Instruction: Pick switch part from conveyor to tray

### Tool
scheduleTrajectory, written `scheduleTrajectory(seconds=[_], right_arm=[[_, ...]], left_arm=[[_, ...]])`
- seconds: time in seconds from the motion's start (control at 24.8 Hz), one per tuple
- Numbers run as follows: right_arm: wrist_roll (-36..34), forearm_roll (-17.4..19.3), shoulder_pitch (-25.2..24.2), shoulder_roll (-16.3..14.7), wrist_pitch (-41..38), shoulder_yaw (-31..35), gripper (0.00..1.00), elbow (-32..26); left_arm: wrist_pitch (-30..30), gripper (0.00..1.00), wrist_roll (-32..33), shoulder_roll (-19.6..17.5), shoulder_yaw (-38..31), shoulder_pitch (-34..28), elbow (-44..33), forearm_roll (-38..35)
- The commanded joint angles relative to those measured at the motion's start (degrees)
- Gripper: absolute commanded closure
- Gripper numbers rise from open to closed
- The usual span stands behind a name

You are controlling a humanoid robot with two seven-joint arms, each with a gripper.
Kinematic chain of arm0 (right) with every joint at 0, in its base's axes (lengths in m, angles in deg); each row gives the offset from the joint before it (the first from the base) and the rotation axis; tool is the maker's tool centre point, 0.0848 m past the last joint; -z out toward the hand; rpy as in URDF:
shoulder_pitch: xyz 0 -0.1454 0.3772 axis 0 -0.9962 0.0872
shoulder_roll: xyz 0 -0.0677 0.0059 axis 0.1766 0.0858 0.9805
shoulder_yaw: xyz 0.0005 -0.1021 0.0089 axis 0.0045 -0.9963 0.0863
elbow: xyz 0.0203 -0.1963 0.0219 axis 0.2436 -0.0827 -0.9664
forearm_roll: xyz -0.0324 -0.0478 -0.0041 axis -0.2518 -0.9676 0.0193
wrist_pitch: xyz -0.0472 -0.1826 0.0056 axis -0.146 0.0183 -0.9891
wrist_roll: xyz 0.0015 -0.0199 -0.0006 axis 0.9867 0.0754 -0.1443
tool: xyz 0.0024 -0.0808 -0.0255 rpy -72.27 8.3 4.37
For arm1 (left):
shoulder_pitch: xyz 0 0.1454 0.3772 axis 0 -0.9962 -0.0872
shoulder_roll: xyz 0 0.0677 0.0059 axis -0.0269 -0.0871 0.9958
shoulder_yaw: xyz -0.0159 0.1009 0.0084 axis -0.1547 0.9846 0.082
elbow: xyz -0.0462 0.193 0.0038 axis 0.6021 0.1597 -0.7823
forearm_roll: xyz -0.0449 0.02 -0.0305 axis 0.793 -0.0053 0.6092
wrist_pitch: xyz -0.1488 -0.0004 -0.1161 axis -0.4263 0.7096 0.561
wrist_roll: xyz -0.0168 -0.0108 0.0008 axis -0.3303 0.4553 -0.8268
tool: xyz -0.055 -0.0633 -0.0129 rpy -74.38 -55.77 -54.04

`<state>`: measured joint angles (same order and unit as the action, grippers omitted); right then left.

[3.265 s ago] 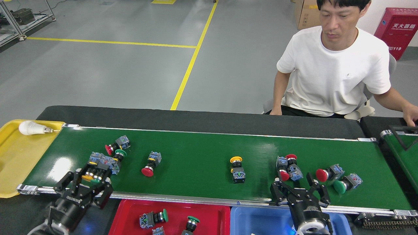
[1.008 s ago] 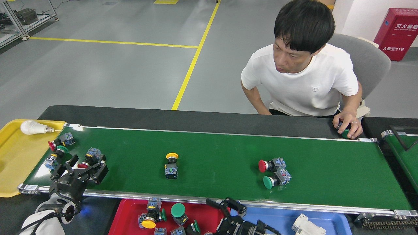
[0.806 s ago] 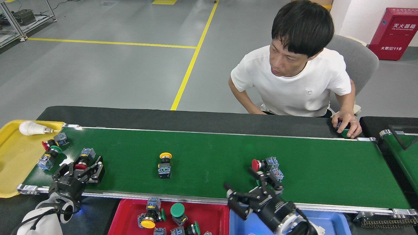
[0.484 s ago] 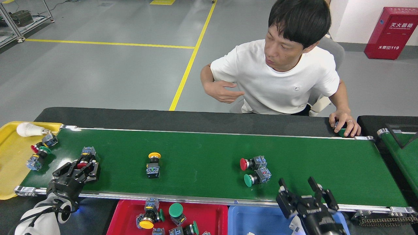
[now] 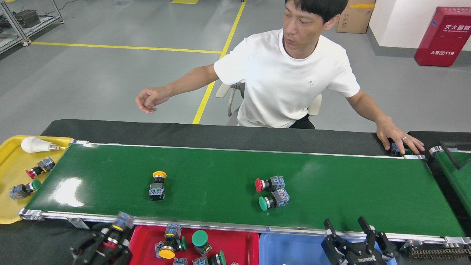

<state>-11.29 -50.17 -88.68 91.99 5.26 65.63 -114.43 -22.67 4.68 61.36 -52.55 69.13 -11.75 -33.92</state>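
From the head view, the left gripper sits low at the near edge, just off the conveyor and beside the red tray. It seems clamped on a switch part with a blue-grey block sticking up beyond its fingertips, though blur makes this only probable. Held there, clear of the belt rail, the part looks ready to go into the tray immediately to the gripper's right, where several switches already lie.

The right gripper hangs over the blue tray, fingers spread and empty, pointing up toward the belt. The nearest pieces for it are the green-capped switch and the red-capped switch, touching each other, ahead and to its left. A yellow-capped switch lies ahead of the left gripper, slightly to its right.

Well to the left gripper's left, a yellow tray past the belt end holds two switches and a bulb, likely as overflow catch. A person opposite rests a hand on the far rail, beyond the right gripper.
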Motion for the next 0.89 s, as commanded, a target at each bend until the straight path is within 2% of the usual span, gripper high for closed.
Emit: scheduleTrajectory(seconds=[0.0, 0.04, 0.08, 0.12, 0.16, 0.2, 0.32, 0.44, 0.56, 0.64, 0.77, 0.81, 0.85], right_arm=[[3.50, -0.13, 3.66, 0.73, 0.38, -3.67, 0.02, 1.90], [3.86, -0.31, 4.98, 1.00, 0.38, -5.35, 0.02, 3.22], [4.21, -0.84, 6.65, 1.17, 0.47, -7.81, 0.02, 5.24], [4.12, -1.45, 7.97, 1.26, 0.91, -9.66, 0.02, 6.65], [4.12, -2.24, 9.20, 1.26, 2.14, -11.15, 0.02, 7.97], [4.12, -3.39, 10.70, 1.35, 3.90, -12.91, 0.03, 9.81], [4.12, -4.70, 15.97, 2.05, 8.03, -18.80, 0.03, 15.35], [3.95, -4.97, 21.68, 4.43, 11.10, -22.93, 0.03, 23.26], [3.59, -4.97, 27.13, 6.80, 12.77, -26.00, 0.03, 31.26], [3.59, -4.44, 28.54, 6.89, 13.57, -27.15, 0.03, 33.63], [3.77, -4.44, 29.06, 6.89, 14.80, -27.50, 0.32, 33.63], [3.86, -4.53, 29.50, 6.54, 14.36, -27.59, 0.49, 33.63], [3.77, -4.53, 29.86, 6.27, 14.27, -27.67, 0.53, 33.63]], left_arm=[[0.09, 0.71, -3.67, -0.04, 2.41, -0.09, -0.98, -5.19], [0.00, 0.63, -3.76, 0.32, 2.94, -0.18, -0.98, -6.43], [0.00, 0.43, -3.76, 1.02, 3.20, -0.18, -0.89, -6.43], [-0.27, 0.29, -3.67, 2.43, 2.85, -0.09, -0.98, -6.43], [-0.18, 0.07, -3.59, 3.48, 2.59, -0.01, -0.89, -6.43], [-0.09, 0.00, -3.67, 4.27, 2.41, 0.17, -0.89, -6.43], [-0.09, 0.00, -3.50, 4.89, 0.92, 0.17, -0.98, -6.16], [0.00, 0.00, -2.09, 6.38, -2.69, 0.35, -0.98, -4.23], [0.00, 0.00, 5.37, 7.70, -8.92, 1.40, 0.08, 3.23], [-0.09, 0.00, 8.72, 7.61, -12.53, 2.89, 1.83, 7.46], [-0.35, 0.00, 10.48, 7.44, -17.19, 5.36, 6.58, 9.04], [-0.09, 0.00, 10.48, 7.08, -18.51, 6.32, 8.43, 9.04], [0.00, 0.00, 10.48, 6.82, -19.03, 7.29, 10.09, 9.04]])
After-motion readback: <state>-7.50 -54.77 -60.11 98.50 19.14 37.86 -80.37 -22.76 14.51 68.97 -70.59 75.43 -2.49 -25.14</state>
